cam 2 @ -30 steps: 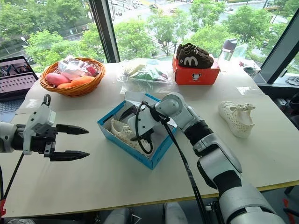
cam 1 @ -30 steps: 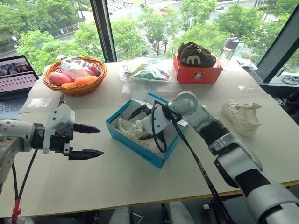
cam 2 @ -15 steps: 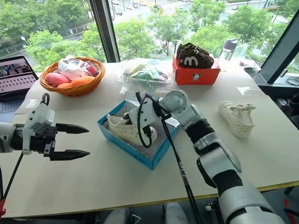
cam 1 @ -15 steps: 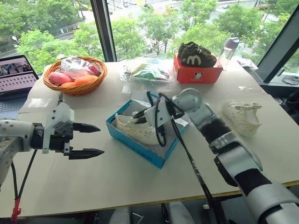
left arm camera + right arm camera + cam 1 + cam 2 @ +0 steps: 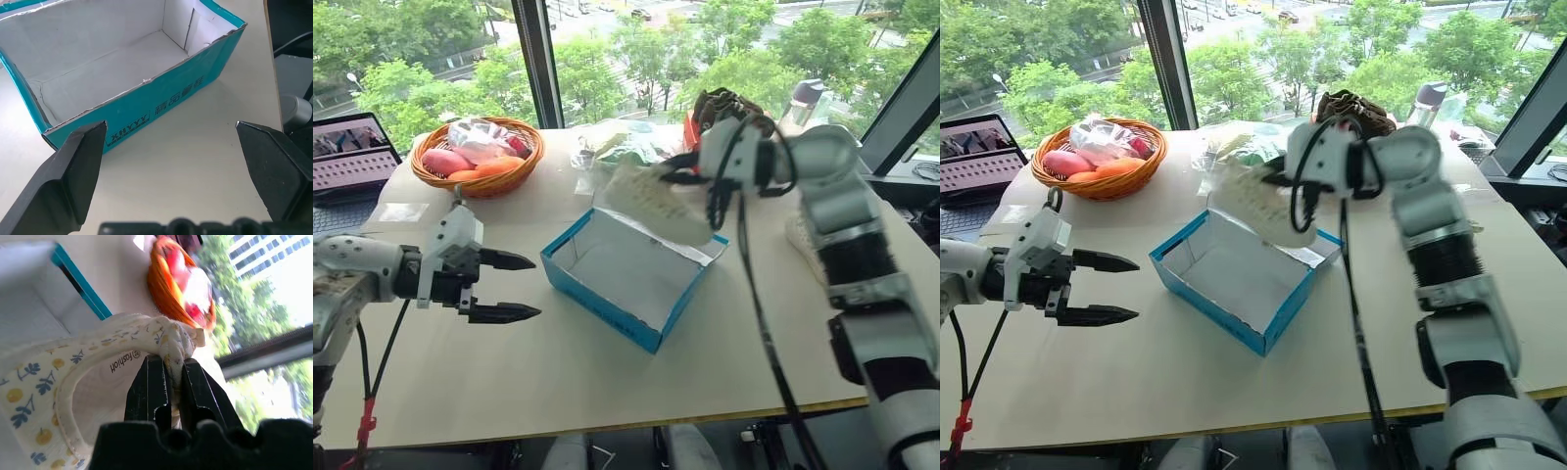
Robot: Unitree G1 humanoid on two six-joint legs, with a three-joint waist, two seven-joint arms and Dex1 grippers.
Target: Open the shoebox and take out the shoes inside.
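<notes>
The right gripper [image 5: 173,382] is pinching the heel of a cream-white perforated shoe [image 5: 656,204], which is hanging above the bright blue cardboard shoebox [image 5: 607,304], toe toward nine o'clock. The left gripper [image 5: 514,286] is hovering spread at the box's nine o'clock.

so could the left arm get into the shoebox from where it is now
Probably yes. The left gripper hangs open just beside the shoebox, nothing lies between them, and the box looks empty. The right gripper holds the shoe up above the far end, clear of the near wall.
</notes>
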